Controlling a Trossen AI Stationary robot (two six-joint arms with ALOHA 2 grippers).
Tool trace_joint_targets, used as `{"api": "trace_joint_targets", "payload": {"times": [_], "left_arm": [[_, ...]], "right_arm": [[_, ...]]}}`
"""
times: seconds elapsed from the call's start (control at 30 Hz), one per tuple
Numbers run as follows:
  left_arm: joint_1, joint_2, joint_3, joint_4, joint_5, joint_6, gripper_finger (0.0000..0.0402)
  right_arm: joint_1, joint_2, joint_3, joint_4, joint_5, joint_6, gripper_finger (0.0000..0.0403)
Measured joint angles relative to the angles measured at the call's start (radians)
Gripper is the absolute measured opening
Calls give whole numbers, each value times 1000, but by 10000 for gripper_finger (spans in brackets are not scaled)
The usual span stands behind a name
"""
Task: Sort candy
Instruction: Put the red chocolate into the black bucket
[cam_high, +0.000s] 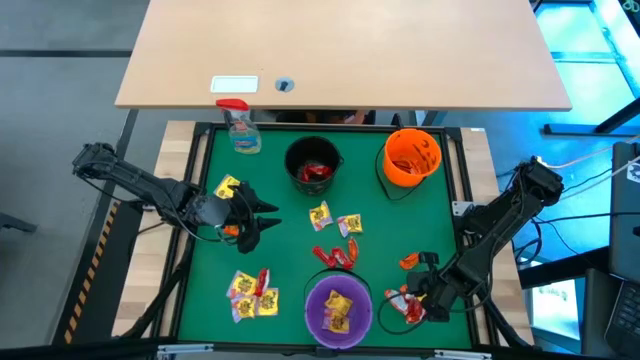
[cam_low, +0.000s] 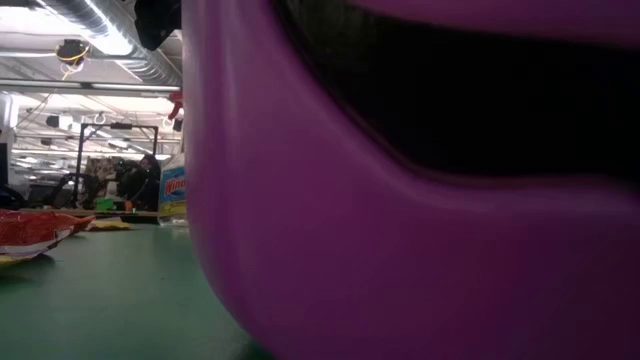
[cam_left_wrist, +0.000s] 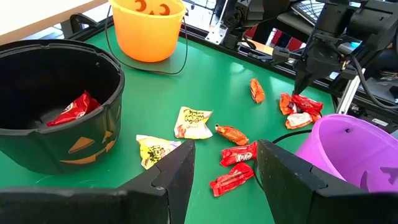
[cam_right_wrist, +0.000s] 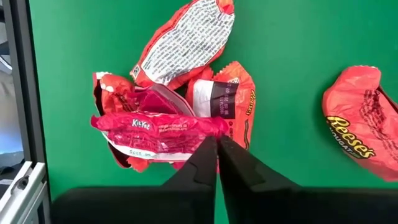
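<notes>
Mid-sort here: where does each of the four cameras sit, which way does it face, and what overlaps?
High: overhead, straight down; both arms, left hand, right hand.
Low: tabletop level, blocked by the purple bowl; part of the left gripper visible.
Left wrist: looks past open fingers at candy, black bowl.
Right wrist: down over shut fingers at red packet.
Shared: the purple bowl appears in the high, low and left wrist views.

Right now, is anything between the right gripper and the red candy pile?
Nothing visible. The right gripper is shut, its tips right at the edge of the red candy pile, seemingly pinching a wrapper's edge. Green mat surrounds them, with another candy nearby.
</notes>
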Motion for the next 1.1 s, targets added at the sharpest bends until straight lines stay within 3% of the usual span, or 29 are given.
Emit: {"api": "trace_joint_targets", "payload": {"times": [0.43, 1.1], "left_arm": [[0, 0, 0, 0, 0, 0, 163], [0, 0, 0, 0, 0, 0, 163]], "right_arm": [[0, -90, 0, -77, -14, 80, 2], [-4, -364, 0, -89, 404, 91, 0]]}}
